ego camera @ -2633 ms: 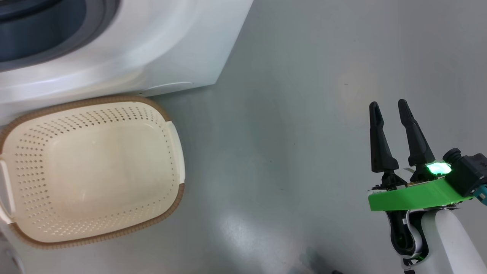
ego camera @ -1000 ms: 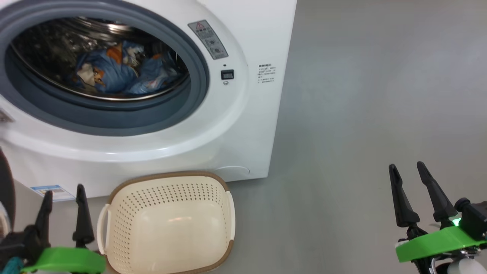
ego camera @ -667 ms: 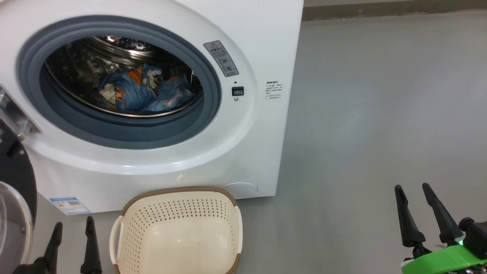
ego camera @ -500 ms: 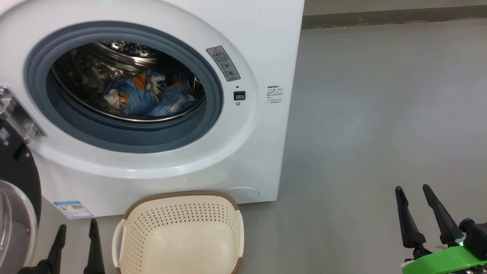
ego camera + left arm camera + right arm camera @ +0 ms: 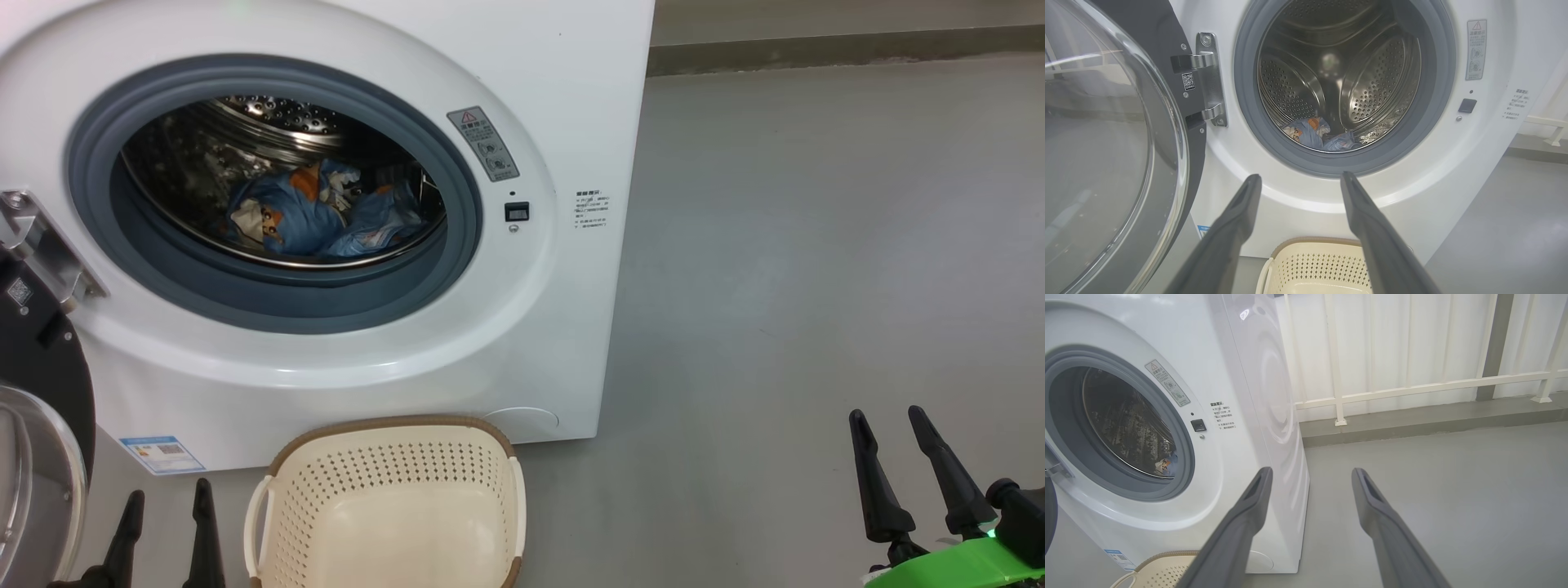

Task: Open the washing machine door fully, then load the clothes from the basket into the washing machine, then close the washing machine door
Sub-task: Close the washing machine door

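Blue printed clothes (image 5: 310,216) lie low in the drum (image 5: 1372,77); left gripper (image 5: 168,494) and right gripper (image 5: 886,412) spread, empty; a glancing push on the washing machine door (image 5: 1106,155) may leave it unlatched.

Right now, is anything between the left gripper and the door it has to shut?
Nothing visible. The door stands open just left of the left gripper, which is open and empty. The basket sits on the gripper's other side.

White railing (image 5: 1453,385) stands on a raised curb (image 5: 1433,418) behind grey floor (image 5: 816,245).
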